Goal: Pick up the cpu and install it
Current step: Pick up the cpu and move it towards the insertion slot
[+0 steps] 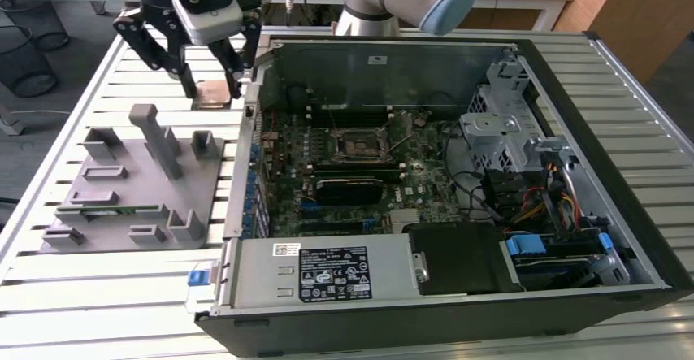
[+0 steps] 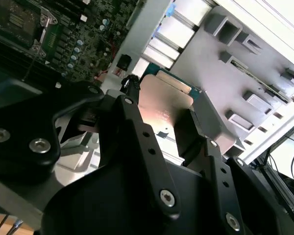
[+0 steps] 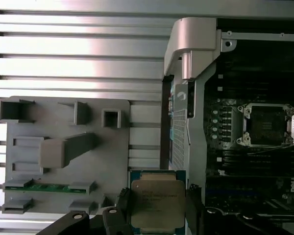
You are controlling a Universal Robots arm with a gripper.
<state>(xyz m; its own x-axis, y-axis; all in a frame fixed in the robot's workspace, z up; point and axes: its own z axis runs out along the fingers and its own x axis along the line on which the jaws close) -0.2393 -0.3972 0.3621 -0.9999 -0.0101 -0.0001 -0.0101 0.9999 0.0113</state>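
gripper (image 1: 214, 90) | upper left of exterior view, just beside open computer case (image 1: 379, 75) | fingers (image 3: 122, 209) pinching cpu (image 3: 157, 205) by opposite edges | cpu probably clear of slatted table (image 1: 109, 295)

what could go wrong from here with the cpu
1. The hand grips the cpu only by two thin edges, so it may slip or tilt.
2. The case wall stands between the cpu and the socket; a low pass might clip it.
3. A tilted cpu may seat badly in the socket.
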